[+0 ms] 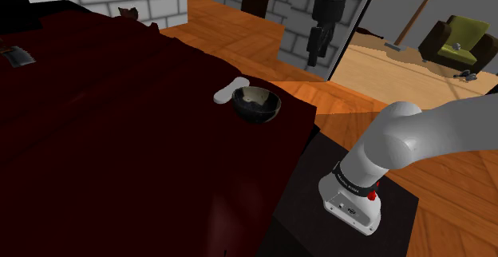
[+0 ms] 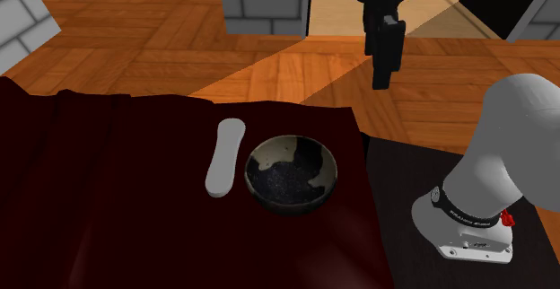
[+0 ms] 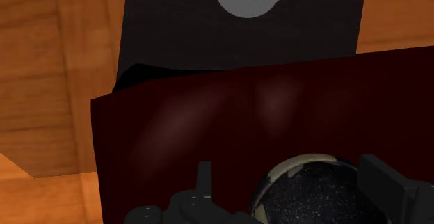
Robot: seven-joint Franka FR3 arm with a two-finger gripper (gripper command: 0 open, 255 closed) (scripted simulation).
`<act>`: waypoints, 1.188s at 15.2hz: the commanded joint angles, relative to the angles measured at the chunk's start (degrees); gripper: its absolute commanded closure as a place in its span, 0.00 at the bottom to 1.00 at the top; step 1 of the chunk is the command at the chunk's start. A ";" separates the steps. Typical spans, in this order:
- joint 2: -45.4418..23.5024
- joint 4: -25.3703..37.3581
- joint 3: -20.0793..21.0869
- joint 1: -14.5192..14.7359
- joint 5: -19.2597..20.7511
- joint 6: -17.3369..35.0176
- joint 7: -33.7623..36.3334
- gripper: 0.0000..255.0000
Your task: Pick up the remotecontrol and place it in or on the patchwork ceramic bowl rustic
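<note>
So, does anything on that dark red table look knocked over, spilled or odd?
Nothing stands out: the pale grey oblong remote lies flat beside the upright dark bowl with cream patches, and nothing is spilled.

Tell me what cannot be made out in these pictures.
Bowl, wrist view: its near part is cut off by the picture's edge and partly hidden behind the open gripper.
Remote: plain pale grey, no buttons drawn, so its facing is unclear.
Grey object, shoulder view's left edge: too dim to name.
</note>
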State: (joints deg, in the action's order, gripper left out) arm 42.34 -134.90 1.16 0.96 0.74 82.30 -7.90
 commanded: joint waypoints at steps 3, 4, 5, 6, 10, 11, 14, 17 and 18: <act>-1.60 -1.24 2.49 -1.01 -2.24 3.42 6.65 0.00; -2.58 -1.71 3.73 -1.54 -3.28 5.20 9.91 0.00; -3.68 -2.07 4.97 -2.08 -4.25 7.01 13.13 0.00; -4.88 -2.33 6.18 -2.63 -5.14 8.85 16.34 0.00; -10.74 -2.36 10.74 -4.88 -7.81 16.36 28.95 0.00; -12.42 -2.12 11.81 -5.50 -8.22 18.23 32.07 0.00; -17.90 -0.88 14.76 -7.44 -8.79 23.73 41.41 0.00; -23.84 1.09 17.30 -9.49 -8.27 28.89 50.82 0.00; -25.89 1.89 18.01 -10.16 -7.84 30.50 53.99 0.00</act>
State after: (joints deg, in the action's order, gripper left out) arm 18.77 -133.55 18.42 -8.40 -7.48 110.56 42.59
